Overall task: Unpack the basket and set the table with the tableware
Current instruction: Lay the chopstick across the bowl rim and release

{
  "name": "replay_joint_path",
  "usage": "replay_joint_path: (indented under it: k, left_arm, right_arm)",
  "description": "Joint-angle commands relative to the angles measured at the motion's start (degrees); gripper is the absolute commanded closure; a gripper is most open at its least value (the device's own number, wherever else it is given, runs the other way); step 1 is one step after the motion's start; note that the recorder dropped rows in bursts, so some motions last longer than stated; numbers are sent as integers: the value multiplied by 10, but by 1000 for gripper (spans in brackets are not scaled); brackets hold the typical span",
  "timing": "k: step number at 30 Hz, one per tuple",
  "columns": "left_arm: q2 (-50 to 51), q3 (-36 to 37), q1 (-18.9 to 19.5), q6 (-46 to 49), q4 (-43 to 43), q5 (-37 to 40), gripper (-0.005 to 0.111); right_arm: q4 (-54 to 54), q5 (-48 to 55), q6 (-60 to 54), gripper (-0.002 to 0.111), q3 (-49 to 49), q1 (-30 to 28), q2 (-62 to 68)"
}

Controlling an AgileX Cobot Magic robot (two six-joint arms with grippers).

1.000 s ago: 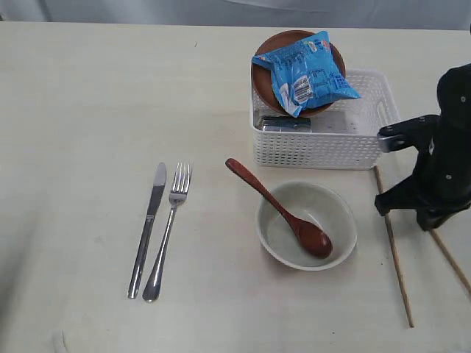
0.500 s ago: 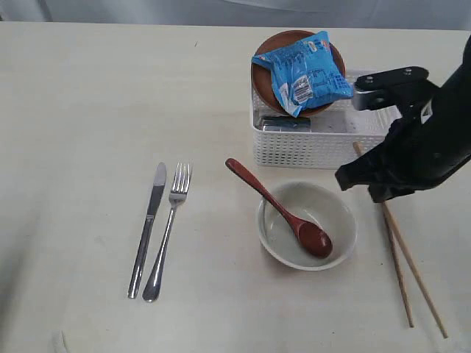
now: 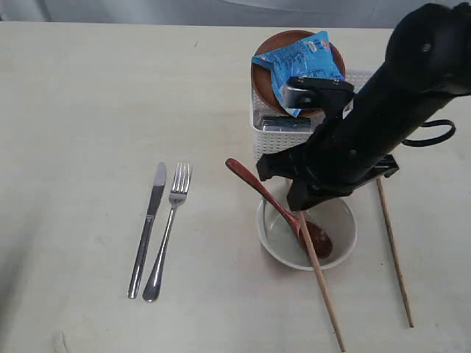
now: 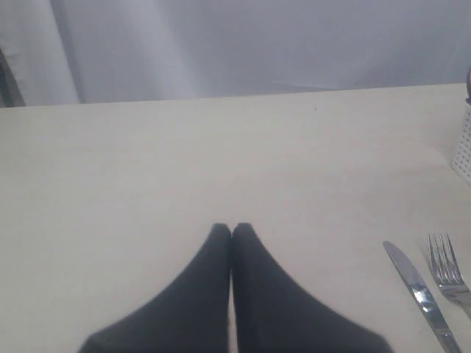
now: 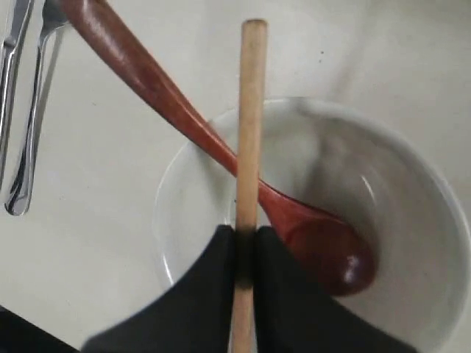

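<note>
Tableware so far: steel knife (image 3: 147,228) + fork (image 3: 168,235) lie side by side on the pale cream table (image 3: 88,110), well left of the rest. Grey-green bowl (image 3: 274,237) sits just in front of the white lattice basket (image 3: 274,144), w/ the red-brown spoon (image 3: 249,179) in it, scoop down inside, handle leaning out over the rim.

Right gripper (image 5: 245,239) is pinched tight on one wooden chopstick (image 3: 324,287), which runs across the bowl and crosses the spoon handle. Second chopstick (image 3: 394,243) lies flat on the table to the bowl's right.

Basket holds the brown plate (image 3: 260,72), tilted up at the far end, w/ a blue snack packet (image 3: 305,66) on it, plus a steel cup (image 3: 283,123), partly hidden.

Packet has a white barcode patch; print's too small to read tbh.

Left gripper (image 4: 232,232) is closed on nothing, above bare table.
</note>
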Motion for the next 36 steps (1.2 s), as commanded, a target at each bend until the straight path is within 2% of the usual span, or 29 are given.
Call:
replay_joint_path:
  k: [1,14,36]
  left_arm:
    - [-2,2,2,3,1,-1,107]
    - [-2,2,2,3,1,-1,107]
    - [-2,2,2,3,1,-1,107]
  right_arm:
    - [13,-5,-8,109,-36,1,51]
    - [20,-68,35,109,-41,1,56]
    - [21,-63,49,109,-41,1,74]
